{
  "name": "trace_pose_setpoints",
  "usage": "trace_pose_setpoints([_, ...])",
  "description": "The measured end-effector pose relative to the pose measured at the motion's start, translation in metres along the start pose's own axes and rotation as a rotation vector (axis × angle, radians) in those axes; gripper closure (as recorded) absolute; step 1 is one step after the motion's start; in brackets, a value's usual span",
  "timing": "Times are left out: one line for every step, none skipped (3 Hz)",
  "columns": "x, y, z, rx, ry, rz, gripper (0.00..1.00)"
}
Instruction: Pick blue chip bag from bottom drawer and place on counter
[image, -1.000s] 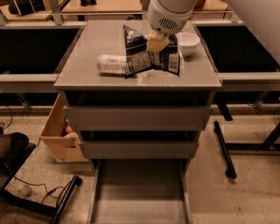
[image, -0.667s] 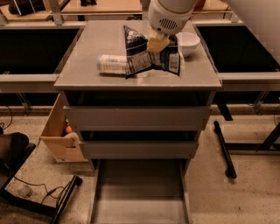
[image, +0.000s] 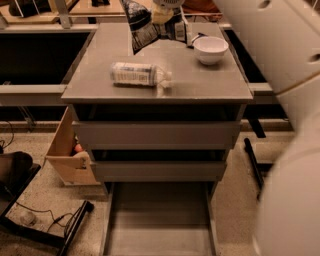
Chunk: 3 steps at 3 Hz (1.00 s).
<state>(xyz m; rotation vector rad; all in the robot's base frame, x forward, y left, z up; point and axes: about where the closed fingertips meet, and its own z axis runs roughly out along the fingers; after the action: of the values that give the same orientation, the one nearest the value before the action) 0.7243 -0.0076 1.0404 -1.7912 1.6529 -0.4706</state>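
Note:
My gripper (image: 162, 14) is at the top edge of the view, over the back of the counter (image: 200, 87). It is shut on the blue chip bag (image: 141, 26), which hangs crinkled from it above the counter's far part. The bottom drawer (image: 159, 220) is pulled out below the two closed drawers, and its grey floor shows nothing in it. A clear plastic bottle with a white label (image: 139, 74) lies on its side in the middle of the counter, in front of the bag.
A white bowl (image: 210, 49) stands on the counter's back right. My white arm (image: 285, 55) fills the right side. A cardboard box (image: 67, 152) sits left of the cabinet, with a black stand and cables (image: 45, 220) on the floor.
The gripper and bag have moved up and toward the back of the counter, away from the bottle. My arm now covers more of the right side.

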Motion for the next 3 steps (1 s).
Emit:
trace_pose_setpoints([-0.030, -0.034, 0.063, 0.023, -0.066, -0.127, 1.00])
trace_pose_setpoints([-0.061, -0.041, 0.126, -0.001, -0.154, -0.215, 1.00])
trace_pose_setpoints([-0.088, -0.052, 0.158, 0.025, -0.251, -0.237, 1.00])
